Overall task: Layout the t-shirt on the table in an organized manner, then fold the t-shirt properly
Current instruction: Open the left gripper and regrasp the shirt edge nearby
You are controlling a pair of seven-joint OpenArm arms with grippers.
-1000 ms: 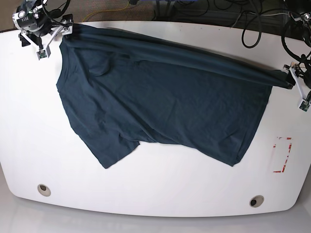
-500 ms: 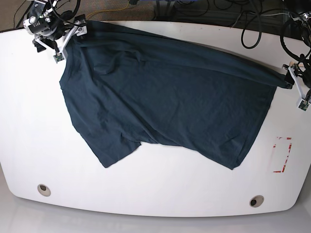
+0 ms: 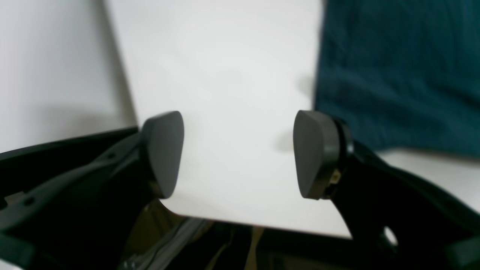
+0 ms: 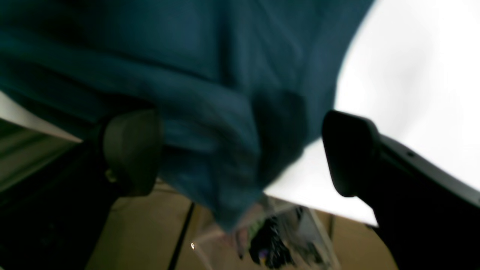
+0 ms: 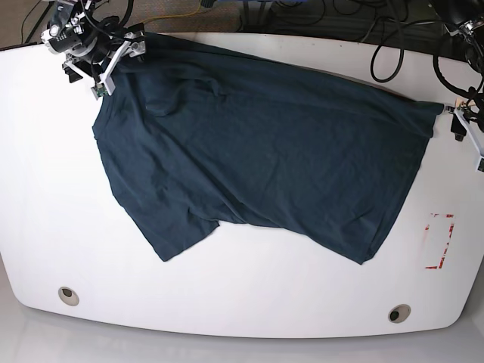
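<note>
1. While the t-shirt (image 5: pixel 257 159) lies spread dark side up across the far half of the table (image 5: pixel 45 227), I judge the layout step only part done: one sleeve sticks out toward the near left, and the body sits skewed rather than square to the table edge.
2. Left pincer (image 3: pixel 238 153): open, pads wide apart, nothing between them, only bare table below. Shirt edge sits just beside its right pad, not touching as far as I can tell. In the base view it hangs at the table's right edge (image 5: pixel 465 128), next to the shirt's corner.
3. Right pincer (image 4: pixel 240 150): jaws spread wide, with a bunched fold of shirt between the pads. Cloth touches or nearly touches the left pad; the right pad stands clear, so no grip. View is blurred. In the base view it sits at the far left corner (image 5: pixel 113 57), over the shirt's top edge.
4. To do this well, I'd take each far corner by a single layer, close fully before lifting, then pull both outward evenly so the top edge runs straight.
5. Risk: the fold at the right pincer looks doubled over and hangs off the table's far edge; pinching it as is would lock in a wrinkle.
6. Red tape mark (image 5: pixel 440 240) near the right edge is uncovered.
</note>
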